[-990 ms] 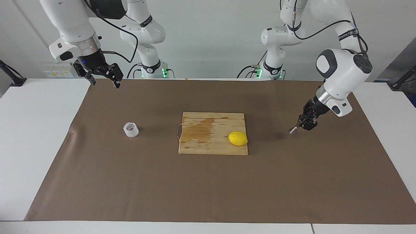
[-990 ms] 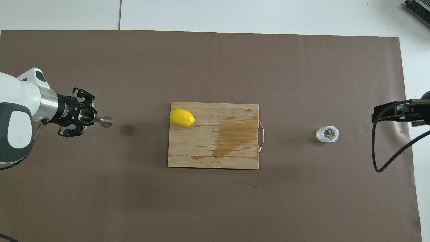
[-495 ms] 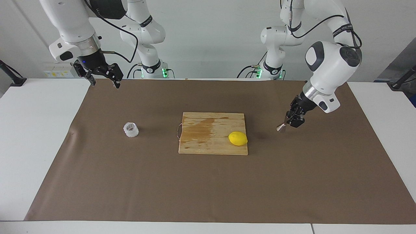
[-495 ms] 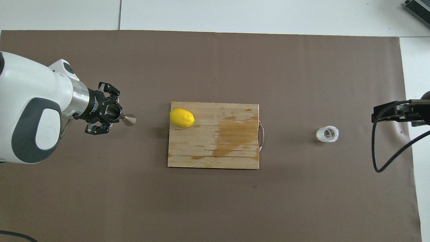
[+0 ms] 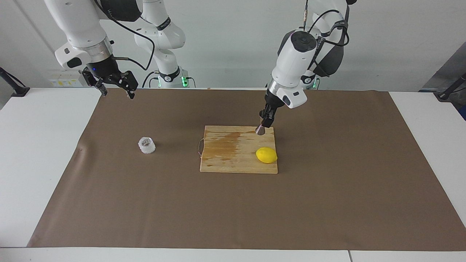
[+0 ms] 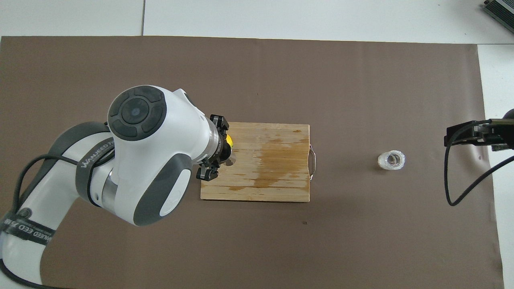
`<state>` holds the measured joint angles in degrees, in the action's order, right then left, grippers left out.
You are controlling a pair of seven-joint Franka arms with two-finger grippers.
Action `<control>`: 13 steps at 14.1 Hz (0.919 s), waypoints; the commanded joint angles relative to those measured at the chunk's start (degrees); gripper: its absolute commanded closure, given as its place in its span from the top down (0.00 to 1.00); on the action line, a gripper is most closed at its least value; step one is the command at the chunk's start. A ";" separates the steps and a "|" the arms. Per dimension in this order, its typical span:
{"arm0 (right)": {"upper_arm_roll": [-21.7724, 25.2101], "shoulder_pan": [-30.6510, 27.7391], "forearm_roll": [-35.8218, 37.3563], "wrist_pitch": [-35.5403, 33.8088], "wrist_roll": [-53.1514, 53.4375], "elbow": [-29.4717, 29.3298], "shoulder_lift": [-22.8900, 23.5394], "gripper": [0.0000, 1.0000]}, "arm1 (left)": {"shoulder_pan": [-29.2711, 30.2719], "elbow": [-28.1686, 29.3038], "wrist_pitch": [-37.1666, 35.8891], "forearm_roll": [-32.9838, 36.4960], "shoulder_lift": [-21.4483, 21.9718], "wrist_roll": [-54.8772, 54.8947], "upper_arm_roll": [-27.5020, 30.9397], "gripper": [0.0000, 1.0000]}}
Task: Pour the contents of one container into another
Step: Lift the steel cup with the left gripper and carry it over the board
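Observation:
The squat clear glass tumbler (image 5: 146, 145) (image 6: 391, 160) stands upright on the brown mat, toward the right arm's end of the table. My left gripper (image 5: 265, 121) (image 6: 222, 153) is shut on the steel jigger (image 5: 260, 129) (image 6: 230, 161). It holds the jigger tilted, high over the left arm's end of the wooden cutting board (image 5: 233, 153) (image 6: 273, 168). The glass stands well apart from the jigger. My right gripper (image 5: 117, 92) (image 6: 466, 135) waits open and empty, raised over the middle of the mat's edge at its own end.
A yellow lemon (image 5: 266, 155) (image 6: 229, 139) lies on the board at the corner toward the left arm's end. In the overhead view my left arm covers most of it. The board has a wire handle (image 5: 199, 147) on the side facing the glass.
My left arm has swung in from its own end of the mat, carrying the jigger over the board beside the lemon. The right arm, glass and lemon have not moved.

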<state>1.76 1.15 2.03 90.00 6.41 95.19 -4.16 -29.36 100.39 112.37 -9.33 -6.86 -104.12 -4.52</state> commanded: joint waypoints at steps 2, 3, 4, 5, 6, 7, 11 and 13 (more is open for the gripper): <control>-0.09 -0.36 -0.80 -0.62 -1.05 0.17 -0.32 1.00 | -3.77 -4.32 0.75 1.07 -3.16 -4.07 0.92 0.00; -0.09 -0.36 -0.80 -0.53 -1.05 0.17 -0.32 1.00 | -4.13 -4.67 1.36 1.07 -3.77 -4.86 0.92 0.00; -0.09 -0.45 -0.80 -0.53 -1.05 0.17 -0.32 1.00 | -5.00 -5.20 1.54 1.24 -4.91 -6.00 0.92 0.00; -0.09 -0.36 -0.80 -0.53 -1.05 0.17 -0.32 1.00 | -6.49 -7.20 1.45 1.68 -7.45 -7.57 0.92 0.00; -0.09 -0.36 -0.80 -0.53 -1.05 0.17 -0.32 1.00 | -7.64 -10.01 1.36 3.07 -10.43 -9.85 0.92 0.00; -0.09 -0.36 -0.80 -0.53 -1.05 0.17 -0.32 1.00 | -8.17 -11.17 1.71 3.87 -11.76 -11.79 0.83 0.00; -0.09 -0.36 -0.80 -0.53 -1.05 0.17 -0.32 1.00 | -11.33 -11.44 3.73 5.88 -15.98 -16.18 0.92 0.00; -0.09 -0.36 -0.80 -0.53 -1.05 0.17 -0.32 1.00 | -12.04 -11.62 4.44 7.22 -16.79 -17.87 0.83 0.00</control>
<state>1.76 1.15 2.03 90.00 6.41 95.19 -4.16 -40.06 90.94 116.64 -3.85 -21.99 -119.66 -4.47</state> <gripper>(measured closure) 0.000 0.604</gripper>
